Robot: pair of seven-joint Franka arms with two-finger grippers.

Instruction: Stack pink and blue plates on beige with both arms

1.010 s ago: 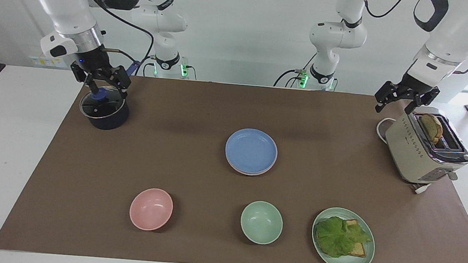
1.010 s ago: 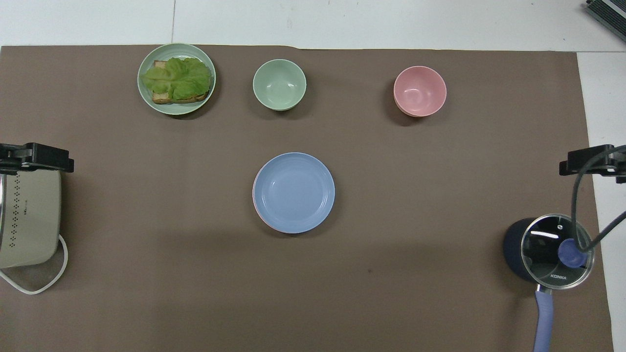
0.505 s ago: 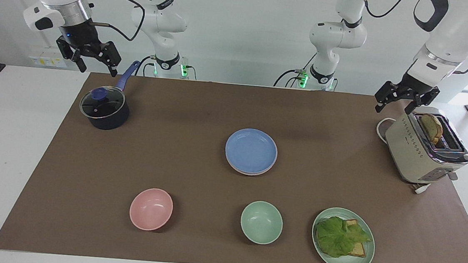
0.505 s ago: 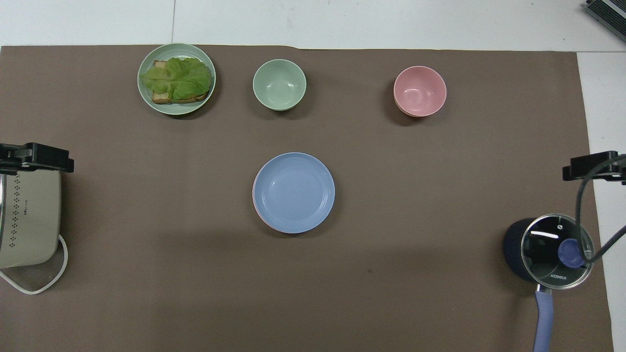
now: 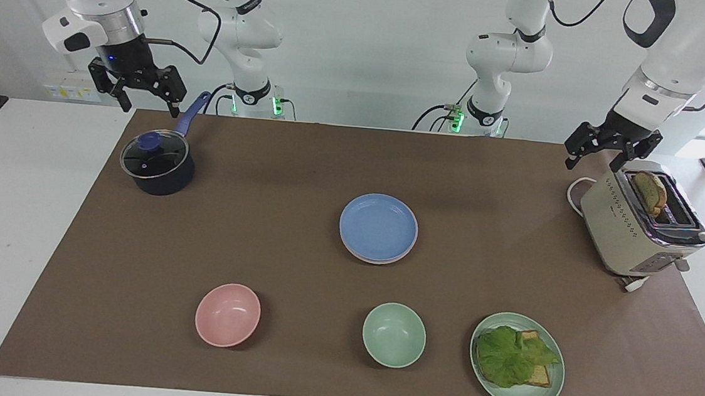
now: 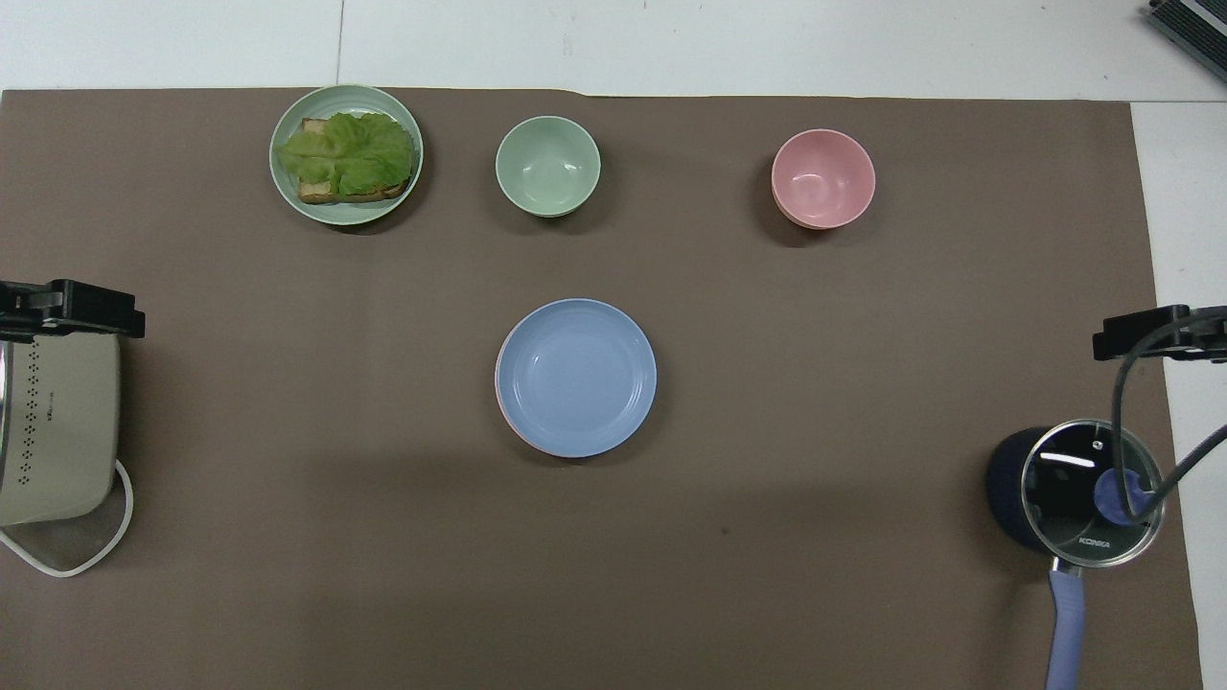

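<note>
Blue plate (image 5: 378, 226): top of the stack, mat centre; stiff, light, smooth, likely slippery.
Pink plate (image 5: 385, 261): only a rim sliver shows beneath; beige not visible.
Hold point: pinch at the rim.
Left gripper (image 5: 609, 151): spread, empty, over the toaster (image 5: 633, 228).
Right gripper (image 5: 141, 88): spread, empty, above the saucepan (image 5: 157, 164).

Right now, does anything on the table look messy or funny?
Nothing is spilled or broken. One small thing: the blue plate sits slightly off-centre on the stack, so a pink plate rim peeks out beneath it. A slice of toast sticks up from the toaster, which looks normal.
</note>
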